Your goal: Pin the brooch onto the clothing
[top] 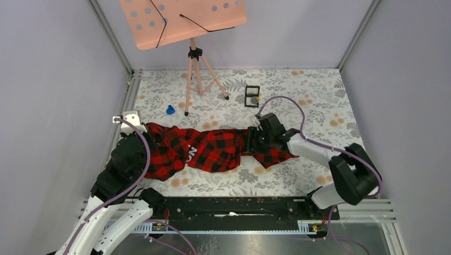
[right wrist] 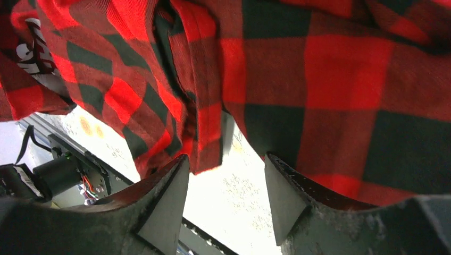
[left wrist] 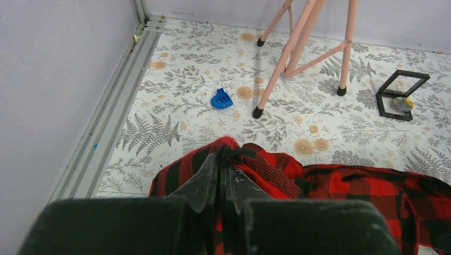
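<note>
brooch (left wrist: 402,103): a tiny round grey badge lying in a small black frame box (top: 252,96) at the far side of the floral table (top: 319,90), well apart from the red-and-black flannel shirt (top: 213,151), which lies bunched in a long strip across the middle of the table.

the left claw (left wrist: 222,164) has its fingers pressed together, pinching a fold at the shirt's left end. the right claw (right wrist: 226,159) is spread, with the shirt's right hem hanging just past its fingertips and nothing gripped.

what could go wrong, as a judgement:
- the right claw may close on only the thin edge of the hem, and the cloth would slide out.
- the shirt is crumpled and its white letters (top: 192,153) are partly folded under, so there is no flat patch to pin onto until it is spread.
- a hard pull between the two claws could tug the fold out of the left pinch.
- the badge is very small and sits inside the frame box, so a reach for it could knock the box or miss the badge.
- the pink music stand (left wrist: 287,53) has legs standing near the box, which an arm could bump.

counts: one brooch, one shirt, one frame box, one small blue object (left wrist: 222,99), one music stand on three legs, two arms, two claws.
</note>
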`<state>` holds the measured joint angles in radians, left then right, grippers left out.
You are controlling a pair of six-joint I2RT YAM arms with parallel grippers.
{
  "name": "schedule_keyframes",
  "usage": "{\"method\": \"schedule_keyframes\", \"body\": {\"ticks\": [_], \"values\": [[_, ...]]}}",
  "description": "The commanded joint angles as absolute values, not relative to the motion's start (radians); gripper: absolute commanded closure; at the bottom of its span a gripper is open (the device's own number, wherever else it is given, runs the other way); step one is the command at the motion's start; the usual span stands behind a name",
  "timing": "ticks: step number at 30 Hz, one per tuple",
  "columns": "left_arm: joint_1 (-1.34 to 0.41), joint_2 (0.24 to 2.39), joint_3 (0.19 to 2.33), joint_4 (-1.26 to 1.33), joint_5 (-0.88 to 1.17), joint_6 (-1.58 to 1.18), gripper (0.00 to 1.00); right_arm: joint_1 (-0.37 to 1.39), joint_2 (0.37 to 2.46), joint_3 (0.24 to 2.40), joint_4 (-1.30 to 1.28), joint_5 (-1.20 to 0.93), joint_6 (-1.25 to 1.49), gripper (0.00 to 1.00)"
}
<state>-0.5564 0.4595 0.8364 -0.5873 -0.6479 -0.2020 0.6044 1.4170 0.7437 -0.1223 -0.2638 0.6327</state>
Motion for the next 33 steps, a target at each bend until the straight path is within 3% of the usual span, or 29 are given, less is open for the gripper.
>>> {"method": "schedule_keyframes", "body": {"ticks": [1, 18, 22, 25, 33], "values": [[-0.542, 0.477, 0.835, -0.528, -0.66, -0.205, 1.0, 0.633, 1.516, 0.849, -0.01, -0.3, 0.644, 0.4], [-0.474, 0.523, 0.831, -0.529, -0.582, -0.203, 1.0, 0.636, 1.704, 1.002, -0.093, -0.248, 0.593, 0.47], [-0.459, 0.527, 0.831, -0.526, -0.579, -0.202, 1.0, 0.634, 1.716, 1.061, -0.157, -0.267, 0.574, 0.68], [-0.449, 0.524, 0.831, -0.517, -0.563, -0.204, 1.0, 0.632, 1.696, 1.099, -0.209, -0.264, 0.547, 0.98], [-0.448, 0.586, 0.894, -0.523, -0.449, -0.258, 1.0, 0.599, 1.362, 1.208, -0.486, -0.195, 0.464, 1.0]]}}
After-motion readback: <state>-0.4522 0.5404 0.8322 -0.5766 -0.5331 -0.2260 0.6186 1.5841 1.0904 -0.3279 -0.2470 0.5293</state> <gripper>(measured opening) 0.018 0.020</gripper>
